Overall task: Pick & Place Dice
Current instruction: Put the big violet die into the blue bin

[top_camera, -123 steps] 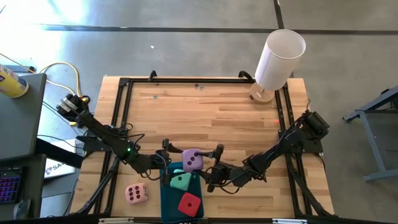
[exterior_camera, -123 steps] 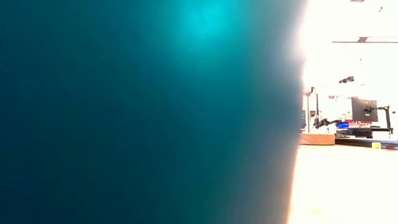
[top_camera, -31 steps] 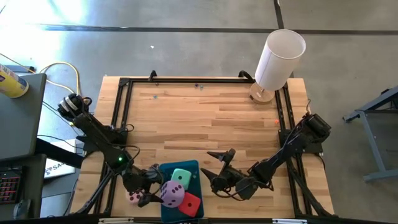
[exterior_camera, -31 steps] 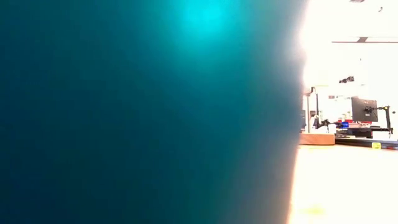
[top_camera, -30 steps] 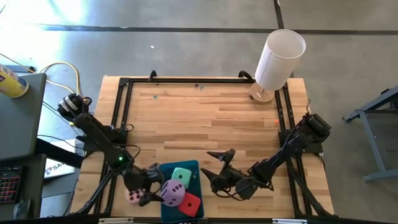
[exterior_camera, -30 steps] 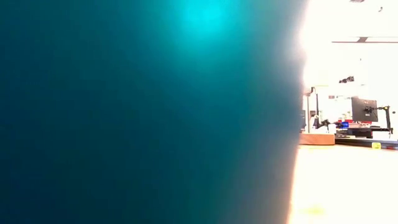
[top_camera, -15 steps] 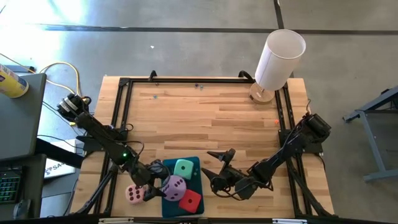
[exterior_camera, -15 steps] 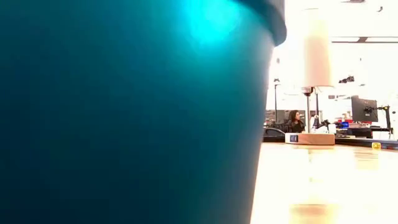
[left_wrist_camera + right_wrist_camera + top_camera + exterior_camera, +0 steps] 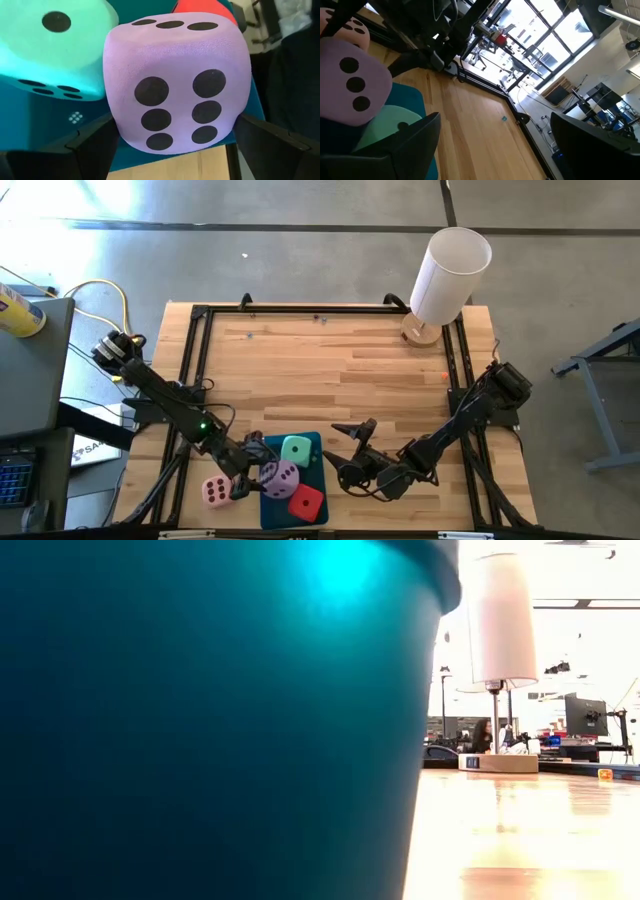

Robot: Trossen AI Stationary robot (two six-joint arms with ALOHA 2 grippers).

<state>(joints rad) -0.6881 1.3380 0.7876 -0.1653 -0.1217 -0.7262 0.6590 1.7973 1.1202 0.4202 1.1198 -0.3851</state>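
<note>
My left gripper (image 9: 262,473) is open around the lilac purple die (image 9: 283,477), which is over the left part of the teal tray (image 9: 270,505); its six-pip face (image 9: 175,110) looks at the wrist camera. The mint green die (image 9: 296,450) sits in the tray's far part and the red die (image 9: 306,502) in its near right part. The pale pink die (image 9: 215,492) lies on the table left of the tray. My right gripper (image 9: 350,450) hangs open just right of the tray, holding nothing. My left gripper straddles the purple die at two opposite side faces (image 9: 114,125), one finger (image 9: 92,142) on each side, low on the die. The fingers come slanting down from the table's left. Whether the die's underside rests on the tray, I cannot tell.
A white cylinder on a wooden foot (image 9: 445,275) stands at the far right corner. A black frame (image 9: 200,360) runs round the table top. The tray's teal wall (image 9: 200,720) fills most of the low view. Bare wood lies beyond the tray.
The purple die has moved down and toward the table's near edge and left, over the tray's left part. The green die has slid a little toward the far edge. The tray's wall has shifted in the low view.
</note>
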